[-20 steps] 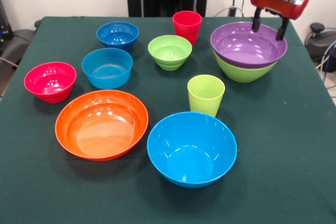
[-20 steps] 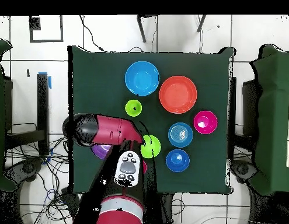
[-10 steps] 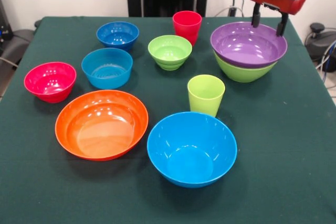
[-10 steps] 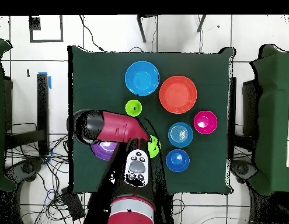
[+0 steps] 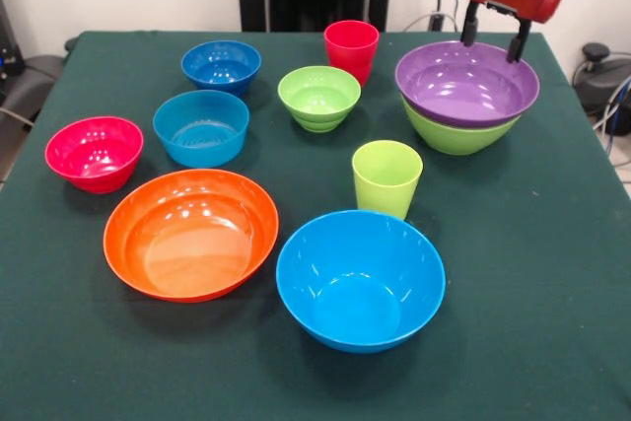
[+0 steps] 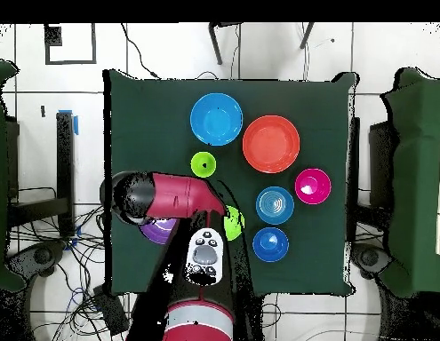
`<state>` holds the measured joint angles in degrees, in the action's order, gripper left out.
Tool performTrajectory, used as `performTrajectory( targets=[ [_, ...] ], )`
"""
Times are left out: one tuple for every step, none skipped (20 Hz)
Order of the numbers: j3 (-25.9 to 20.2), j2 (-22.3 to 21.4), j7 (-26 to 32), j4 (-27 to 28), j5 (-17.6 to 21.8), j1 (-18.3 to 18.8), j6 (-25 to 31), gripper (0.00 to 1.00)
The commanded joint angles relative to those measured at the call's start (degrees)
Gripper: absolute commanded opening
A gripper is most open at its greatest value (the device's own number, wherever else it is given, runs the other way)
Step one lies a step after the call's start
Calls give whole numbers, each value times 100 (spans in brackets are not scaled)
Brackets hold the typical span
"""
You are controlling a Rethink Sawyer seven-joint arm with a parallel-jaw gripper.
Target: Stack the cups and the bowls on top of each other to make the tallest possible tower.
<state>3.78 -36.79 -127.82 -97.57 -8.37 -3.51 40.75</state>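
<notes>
Front view: gripper (image 5: 490, 35) hangs spread and empty over the far rim of the purple bowl (image 5: 466, 82), touching nothing. That bowl sits nested in the big green bowl (image 5: 455, 134) directly below the gripper; this two-piece stack is the tower as it stands. The red cup (image 5: 351, 49) stands on the counter (image 5: 552, 273) to the gripper's side, apart from the tower. Further off lie the small green bowl (image 5: 318, 97), dark blue bowl (image 5: 221, 66), small light blue bowl (image 5: 201, 127), pink bowl (image 5: 94, 152), orange bowl (image 5: 190, 232), big blue bowl (image 5: 360, 278) and green cup (image 5: 386, 177), all loose. Overhead view: the arm (image 6: 165, 197) hides most of the tower; only a purple sliver (image 6: 156, 231) shows. Judgement: two pieces stacked, eight left; early in the task.
</notes>
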Motion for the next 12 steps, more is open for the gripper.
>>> performTrajectory(
  targets=[
    [-463, -67, 396, -389, 544, 108, -34, 100],
    [-468, -112, 415, -463, 576, 135, -86, 100],
    [-467, -162, 429, -537, 613, 152, -138, 100],
    [-461, -198, 459, -599, 663, 189, -200, 100],
    [-466, -244, 492, -681, 699, 228, -268, 100],
    [-472, -275, 532, -741, 749, 282, -327, 100],
    [-486, -311, 577, -815, 791, 343, -387, 100],
    [-505, -353, 629, -904, 841, 413, -462, 100],
    [-534, -385, 678, -989, 879, 496, -526, 100],
    [-556, -406, 719, -1056, 922, 573, -584, 100],
    [-569, -435, 721, -1129, 953, 628, -630, 100],
    [-552, -468, 689, -1176, 1006, 649, -661, 100]
  ],
)
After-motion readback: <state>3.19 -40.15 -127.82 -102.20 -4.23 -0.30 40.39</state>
